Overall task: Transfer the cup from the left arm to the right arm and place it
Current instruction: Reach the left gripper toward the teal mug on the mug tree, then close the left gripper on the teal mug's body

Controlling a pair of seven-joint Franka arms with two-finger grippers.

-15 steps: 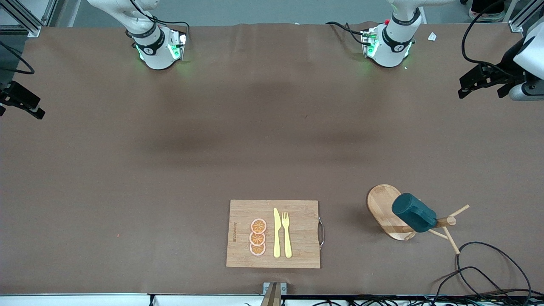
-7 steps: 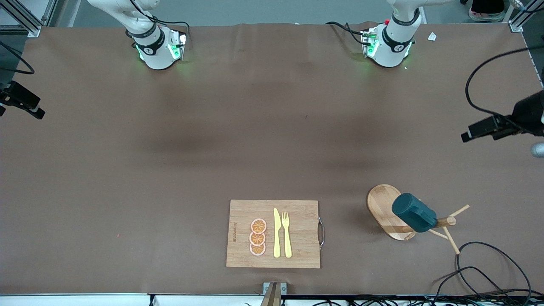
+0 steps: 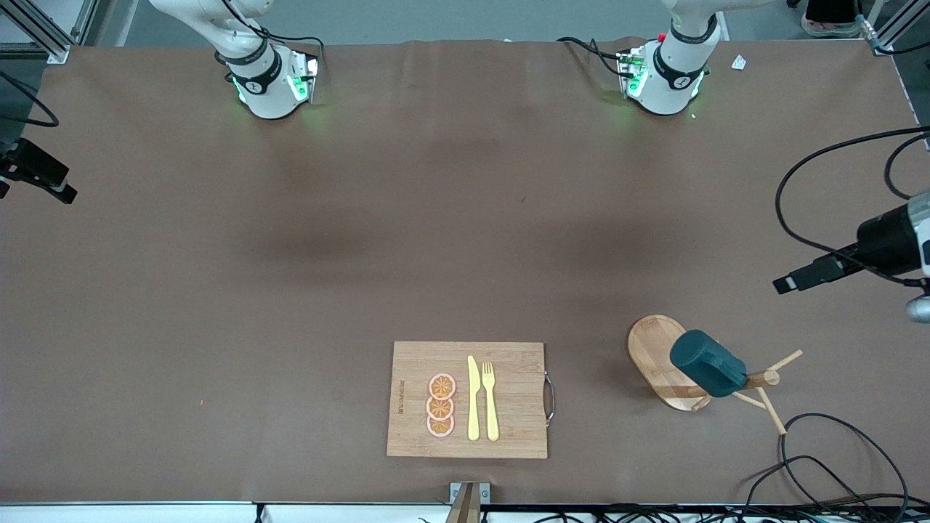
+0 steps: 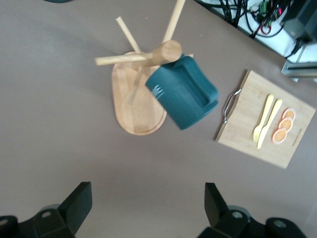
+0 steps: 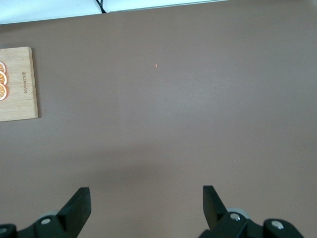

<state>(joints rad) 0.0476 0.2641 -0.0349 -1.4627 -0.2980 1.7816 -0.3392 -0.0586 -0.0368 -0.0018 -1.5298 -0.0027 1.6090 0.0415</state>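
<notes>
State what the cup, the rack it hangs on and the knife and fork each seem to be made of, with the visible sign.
Cup: likely glazed ceramic or plastic; even, matte dark teal surface.
Rack: wood, pale with visible grain, smooth finish.
Knife and fork: probably plastic; uniform pale yellow, no metallic shine.

High front overview, wrist cameras looking down, sharing cutting board (image 3: 467, 399)

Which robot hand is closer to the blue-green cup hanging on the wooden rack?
The left. The left gripper is open and up in the air close to the cup on its rack. The right gripper, open too, waits over bare table toward the right arm's end.
</notes>
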